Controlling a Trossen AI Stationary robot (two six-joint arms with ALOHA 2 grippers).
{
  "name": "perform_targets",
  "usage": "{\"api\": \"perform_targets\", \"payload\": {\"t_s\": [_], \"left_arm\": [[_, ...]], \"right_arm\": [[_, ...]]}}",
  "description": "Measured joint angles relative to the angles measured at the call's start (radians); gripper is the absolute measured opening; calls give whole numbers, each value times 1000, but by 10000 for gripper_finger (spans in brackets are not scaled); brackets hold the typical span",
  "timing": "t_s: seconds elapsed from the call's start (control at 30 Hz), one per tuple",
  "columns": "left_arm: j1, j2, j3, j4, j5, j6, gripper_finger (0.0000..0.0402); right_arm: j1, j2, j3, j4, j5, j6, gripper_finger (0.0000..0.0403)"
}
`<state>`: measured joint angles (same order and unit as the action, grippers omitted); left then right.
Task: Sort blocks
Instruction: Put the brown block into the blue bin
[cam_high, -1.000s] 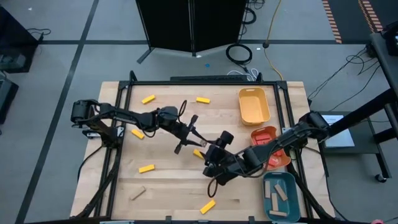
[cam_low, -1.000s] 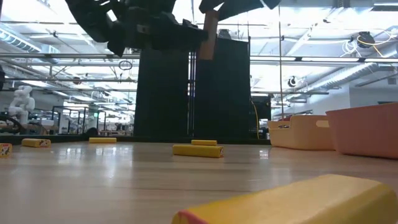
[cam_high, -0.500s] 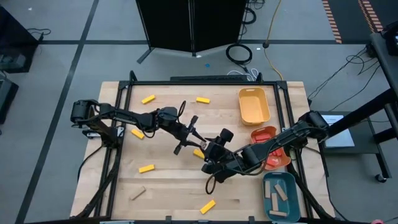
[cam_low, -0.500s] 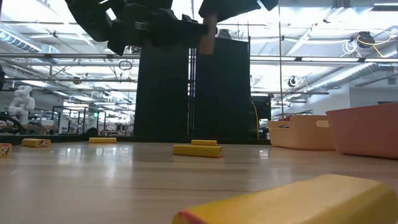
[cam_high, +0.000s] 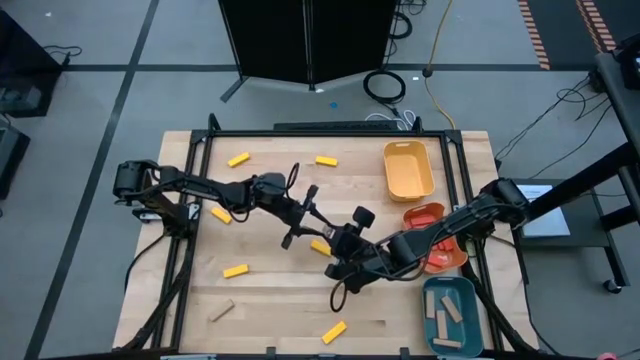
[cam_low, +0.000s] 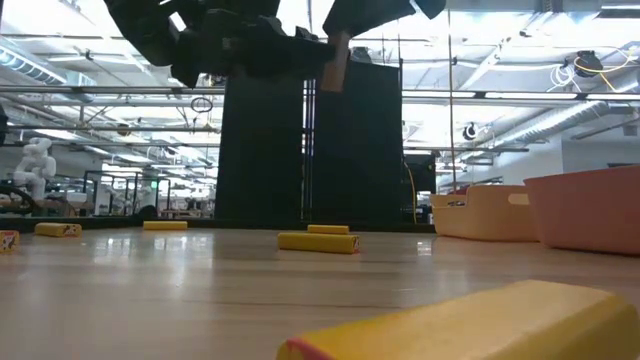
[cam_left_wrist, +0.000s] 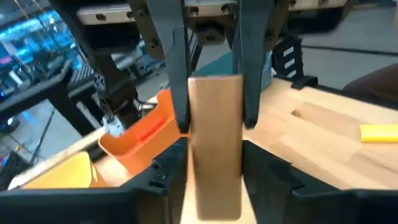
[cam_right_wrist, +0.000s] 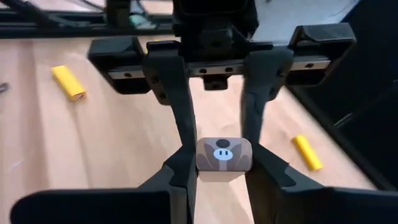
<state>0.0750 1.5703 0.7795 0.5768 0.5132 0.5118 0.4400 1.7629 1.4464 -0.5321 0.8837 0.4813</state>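
— Where is the tan block (cam_left_wrist: 214, 143)?

— It is off the surface (cam_high: 280, 300), in the air over the middle, standing on end between the two claws. The low view shows it hanging upright, well above the wood.

— Which claw has it?

— The right one. The left claw (cam_high: 312, 224) is letting go of one end and the right claw (cam_high: 334, 240) is clenched on the other, tip to tip. In the left wrist view the right claw's fingers (cam_left_wrist: 177, 81) press the block's two long sides. In the right wrist view, the end of the block carries a small face sticker.

— And the other blocks?

— One yellow block (cam_high: 318, 246) lies on the surface just beneath the claws. Two more yellow blocks (cam_high: 238, 159) lie near the edge by the black cabinet (cam_high: 300, 40), well apart from each other. Another one (cam_high: 220, 214) sits toward the left edge beside the left arm, and another (cam_high: 235, 270) lies nearer the opposite edge. A lone tan piece (cam_high: 221, 311) rests toward the left corner of that edge, and a last yellow one (cam_high: 334, 332) lies near that edge's middle.

— The trays?

— They stand in a row along the right edge. The yellow tray (cam_high: 408, 170) is nearest the cabinet, the orange tray (cam_high: 430, 215) is in the middle, partly under the right arm, and the teal tray (cam_high: 434, 292) has several tan blocks lying in it.
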Motion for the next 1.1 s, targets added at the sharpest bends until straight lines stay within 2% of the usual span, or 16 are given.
{"api": "perform_targets", "payload": {"t_s": [0.1,0.23,0.4,0.47,0.53,0.67,0.8,0.87,0.97,1.1], "left_arm": [[1,-5,0,-50,-72,-9,178],[9,-38,0,-204,-205,-51,208],[3,-72,0,-412,-201,-71,215],[4,-69,0,-469,-205,-131,215],[-4,-60,0,-476,-202,-190,215],[-46,-51,-1,-512,-199,-280,215],[-153,-64,0,-498,-215,-352,215],[-225,-67,1,-458,-278,-392,215],[-340,-66,0,-429,-432,-457,215],[-475,-66,8,-426,-586,-575,215]], "right_arm": [[2,-33,0,-57,-91,60,76],[11,-97,0,-210,-345,237,85],[37,-140,0,-398,-706,509,84],[70,-140,0,-455,-837,631,84],[112,-140,0,-510,-924,746,84],[213,-140,0,-571,-959,948,84],[341,-136,0,-619,-965,1158,84],[401,-125,0,-639,-968,1230,84],[479,-94,0,-677,-964,1292,84],[562,-52,0,-727,-970,1315,84]]}}
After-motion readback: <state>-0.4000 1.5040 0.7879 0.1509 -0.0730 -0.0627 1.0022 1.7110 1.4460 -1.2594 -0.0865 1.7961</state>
